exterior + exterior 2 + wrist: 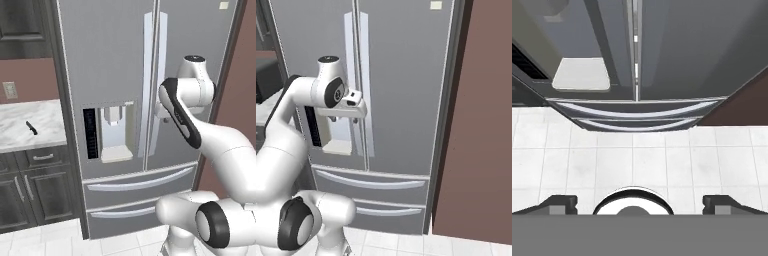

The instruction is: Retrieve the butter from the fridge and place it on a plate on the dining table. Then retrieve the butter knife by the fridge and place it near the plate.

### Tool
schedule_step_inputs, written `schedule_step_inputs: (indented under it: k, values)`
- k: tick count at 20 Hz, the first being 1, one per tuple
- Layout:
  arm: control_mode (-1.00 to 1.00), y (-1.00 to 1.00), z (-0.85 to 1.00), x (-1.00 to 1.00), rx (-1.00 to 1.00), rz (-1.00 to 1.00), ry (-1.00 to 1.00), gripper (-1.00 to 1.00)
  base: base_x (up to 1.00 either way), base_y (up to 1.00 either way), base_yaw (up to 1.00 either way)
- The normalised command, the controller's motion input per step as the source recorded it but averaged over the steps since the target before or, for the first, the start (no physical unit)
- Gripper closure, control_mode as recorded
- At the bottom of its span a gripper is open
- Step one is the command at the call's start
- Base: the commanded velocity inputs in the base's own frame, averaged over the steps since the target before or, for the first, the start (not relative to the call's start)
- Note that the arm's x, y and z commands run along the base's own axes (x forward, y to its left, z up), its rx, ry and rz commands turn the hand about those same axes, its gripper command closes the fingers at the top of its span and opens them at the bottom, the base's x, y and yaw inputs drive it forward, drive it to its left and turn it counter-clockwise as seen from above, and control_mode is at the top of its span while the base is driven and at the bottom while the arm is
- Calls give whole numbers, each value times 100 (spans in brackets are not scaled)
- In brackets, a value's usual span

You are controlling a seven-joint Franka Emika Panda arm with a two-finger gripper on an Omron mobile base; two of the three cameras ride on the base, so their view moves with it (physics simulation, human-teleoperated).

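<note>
A kitchen with a reddish-brown wall, pale floor tiles (637, 160) and dark lower cabinets (35, 192) surrounds the scene. The fridge (120, 60), a tall grey steel French-door unit, stands shut: both upper doors meet at the centre seam, with long vertical handles (148, 75) on either side of it, and the two bottom drawers (137, 192) are closed too. A water dispenser (112, 131) is set into the left door.

To the left of the fridge runs a marble counter (42, 117) over the dark cabinets. The butter knife (31, 128), slim and almost black, lies flat on this counter, roughly midway between the wall edge and the front edge, well in from the end that meets the fridge. A wall outlet (9, 90) sits above the counter's far left corner.

The white arm reaches up in front of the fridge doors, and the gripper (354, 106) sits near the centre handles at about dispenser height, not touching them as far as can be told. In the hand view the two finger tips (559, 202) stand far apart at the bottom corners, so the jaws are spread wide with nothing between them; the camera there looks down the door fronts to the drawers and floor.
</note>
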Motion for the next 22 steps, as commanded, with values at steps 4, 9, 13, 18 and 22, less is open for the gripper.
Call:
schedule_step_inputs:
  k: [4, 9, 13, 18, 22]
  values:
    - [100, 0, 0, 0, 0, 0, 0, -100, -46, 0, 0]
    - [100, 0, 0, 0, 0, 0, 0, -100, -2, 0, 0]
    - [100, 0, 0, 0, 0, 0, 0, -100, 0, 0, 0]
    - [-100, -14, -13, 37, 0, 0, -19, -100, 7, -1, 0]
    - [-100, -18, 0, 27, 0, 0, -44, -100, 0, 0, 0]
